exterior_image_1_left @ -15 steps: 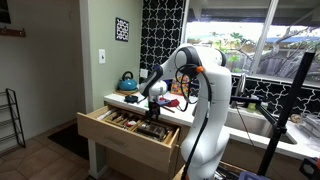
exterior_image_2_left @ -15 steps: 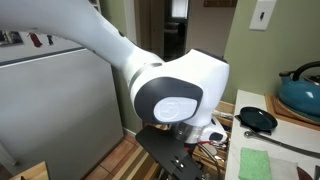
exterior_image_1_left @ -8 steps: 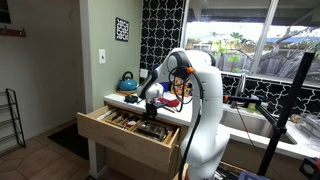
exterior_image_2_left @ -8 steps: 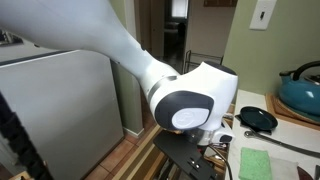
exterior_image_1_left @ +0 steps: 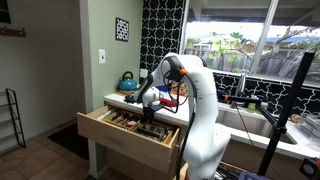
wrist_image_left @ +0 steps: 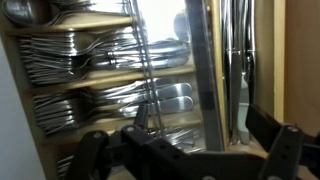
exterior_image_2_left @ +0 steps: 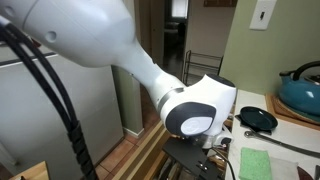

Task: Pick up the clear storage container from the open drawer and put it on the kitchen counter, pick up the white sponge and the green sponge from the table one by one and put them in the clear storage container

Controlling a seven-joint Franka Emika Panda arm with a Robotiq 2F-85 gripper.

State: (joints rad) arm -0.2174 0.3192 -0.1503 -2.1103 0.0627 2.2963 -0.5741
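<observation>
Much stacked cutlery (wrist_image_left: pixel 80 65) fills compartments of the open drawer (exterior_image_1_left: pixel 120 140)

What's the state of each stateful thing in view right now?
drawer: open, cutlery sorted in its compartments.
gripper: open, empty, above the drawer.
clear storage container: appears to lie in the drawer, not gripped; edges hard to make out.
green sponge: lying flat, untouched.
kettle: upright.

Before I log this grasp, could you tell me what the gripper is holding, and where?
Nothing: the gripper hangs open above the cutlery.
</observation>
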